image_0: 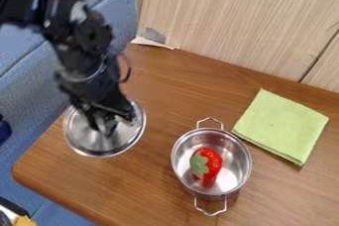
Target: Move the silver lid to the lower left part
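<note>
A brown wooden table takes up most of the scene, its rounded near left corner jutting over blue fabric along the left. Pale wood-grain panelling stands upright along the table's far side. The black arm comes in from the far left, and its gripper hangs down over the silver lid. How wide open the gripper is, and whether it has hold of the lid, I cannot tell. A silver pot stands upright on the near part of the table, right of the middle, one looped handle pointing far and the other near. The round silver lid is at the left side of the table, left of the pot and well apart from it. A folded light green cloth lies flat to the far right of the pot. Inside the pot is a red strawberry with a green top
</note>
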Controlling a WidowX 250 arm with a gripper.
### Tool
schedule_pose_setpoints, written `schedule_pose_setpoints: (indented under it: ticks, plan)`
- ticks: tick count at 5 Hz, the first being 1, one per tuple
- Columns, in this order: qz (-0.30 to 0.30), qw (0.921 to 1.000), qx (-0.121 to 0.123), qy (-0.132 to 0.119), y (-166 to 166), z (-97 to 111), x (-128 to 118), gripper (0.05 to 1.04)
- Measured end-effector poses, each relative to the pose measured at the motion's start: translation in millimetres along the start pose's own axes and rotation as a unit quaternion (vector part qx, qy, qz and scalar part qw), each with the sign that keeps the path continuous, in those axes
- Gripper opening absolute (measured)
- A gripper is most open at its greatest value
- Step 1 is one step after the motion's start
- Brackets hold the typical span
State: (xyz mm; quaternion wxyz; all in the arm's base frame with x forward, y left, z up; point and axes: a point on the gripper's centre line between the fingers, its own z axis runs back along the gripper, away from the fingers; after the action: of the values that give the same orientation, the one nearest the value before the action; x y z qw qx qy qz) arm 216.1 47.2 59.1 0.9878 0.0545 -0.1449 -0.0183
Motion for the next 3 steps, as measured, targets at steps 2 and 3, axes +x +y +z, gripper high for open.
schedule_pose_setpoints:
  ticks: [2,3]
  plan:
    - [-0.008,0.9999,0.006,-0.003,-14.9,-30.4,-18.9,0.282]
    - [-0.013,0.9999,0.002,0.005,-23.7,-45.2,-23.1,0.282]
